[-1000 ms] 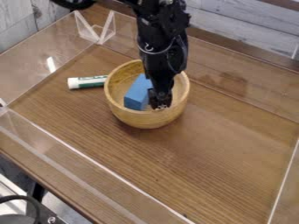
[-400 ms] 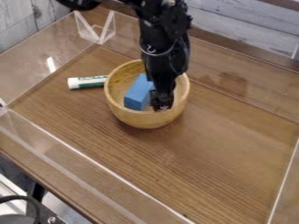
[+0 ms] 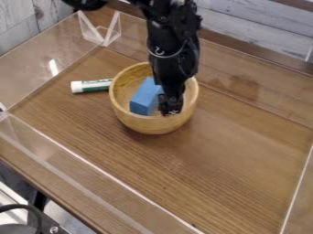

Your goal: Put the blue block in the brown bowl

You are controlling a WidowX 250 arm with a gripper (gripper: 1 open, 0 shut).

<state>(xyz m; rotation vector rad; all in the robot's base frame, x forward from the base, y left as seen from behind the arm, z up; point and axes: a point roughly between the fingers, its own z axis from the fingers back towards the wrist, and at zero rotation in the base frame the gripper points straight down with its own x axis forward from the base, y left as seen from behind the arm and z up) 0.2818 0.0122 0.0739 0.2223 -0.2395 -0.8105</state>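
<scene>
The blue block [image 3: 145, 97] lies inside the brown bowl [image 3: 134, 122], leaning against its left inner wall. The bowl sits near the middle of the wooden table. My black gripper [image 3: 170, 103] reaches down into the bowl just right of the block. Its jaws stand open and nothing is between them. The arm hides the bowl's far right rim.
A white tube with a green label [image 3: 91, 86] lies on the table left of the bowl. Clear plastic walls [image 3: 25, 137] ring the wooden table top. A clear stand [image 3: 101, 29] sits at the back left.
</scene>
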